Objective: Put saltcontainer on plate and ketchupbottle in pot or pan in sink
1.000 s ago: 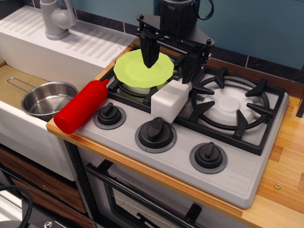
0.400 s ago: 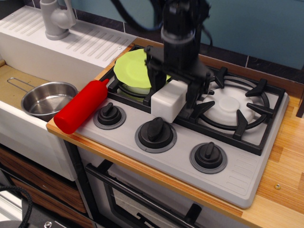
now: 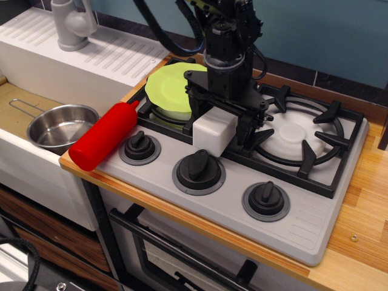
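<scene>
- Gripper (image 3: 223,124): I see the two black fingers (image 3: 197,108) straddling the rear half of the saltcontainer (image 3: 213,132), one on each long side. They are still open, not yet closed in against its walls; nothing is lifted yet.
- Saltcontainer sits between the fingers, low on the stove (image 3: 303,212) between the two grates, its front end sticking out toward me.
- Handling judgement: hollow plastic, so light; stiff walls but smooth and rounded, likely slippery. I judge the flat long sides the right place to hold, as the fingers are set now, mid-body.
- Plate (image 3: 167,91) lies just behind and to the left of the fingers, on the left burner, partly hidden by the wrist.
- Ketchupbottle (image 3: 103,136) lies on its side well left of the fingers, at the counter edge; the pot or pan (image 3: 60,128) sits beyond it in the sink (image 3: 18,163).
- Versus a second ago: the gripper was higher over the container with fingers spread; it has since come straight down onto it. Container, plate and bottle have not shifted.
</scene>
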`<state>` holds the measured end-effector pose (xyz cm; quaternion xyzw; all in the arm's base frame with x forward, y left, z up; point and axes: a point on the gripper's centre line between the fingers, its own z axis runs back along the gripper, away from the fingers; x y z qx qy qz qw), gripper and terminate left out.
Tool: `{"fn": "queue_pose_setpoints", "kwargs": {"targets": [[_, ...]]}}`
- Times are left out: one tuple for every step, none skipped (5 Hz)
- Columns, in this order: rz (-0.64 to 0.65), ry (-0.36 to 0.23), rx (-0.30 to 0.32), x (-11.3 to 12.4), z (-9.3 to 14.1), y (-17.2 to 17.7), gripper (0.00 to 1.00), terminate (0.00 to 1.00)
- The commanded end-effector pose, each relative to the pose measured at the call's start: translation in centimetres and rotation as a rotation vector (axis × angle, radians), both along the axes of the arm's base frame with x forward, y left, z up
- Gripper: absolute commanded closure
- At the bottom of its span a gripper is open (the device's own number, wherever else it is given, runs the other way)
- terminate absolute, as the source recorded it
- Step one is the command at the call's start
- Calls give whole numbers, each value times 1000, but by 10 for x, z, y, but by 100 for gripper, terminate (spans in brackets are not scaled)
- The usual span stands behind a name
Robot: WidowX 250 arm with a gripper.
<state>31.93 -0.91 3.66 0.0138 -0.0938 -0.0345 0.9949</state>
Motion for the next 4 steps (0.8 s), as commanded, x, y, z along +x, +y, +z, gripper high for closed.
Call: {"fn": "queue_pose_setpoints", "kwargs": {"targets": [[10,22,17,2,20,-2,100,0],[11,43,28,0,35,-3,100,0],[-2,48,35,3,49,1,100,0],[-25,44,34,10,57,9,100,0]]}}
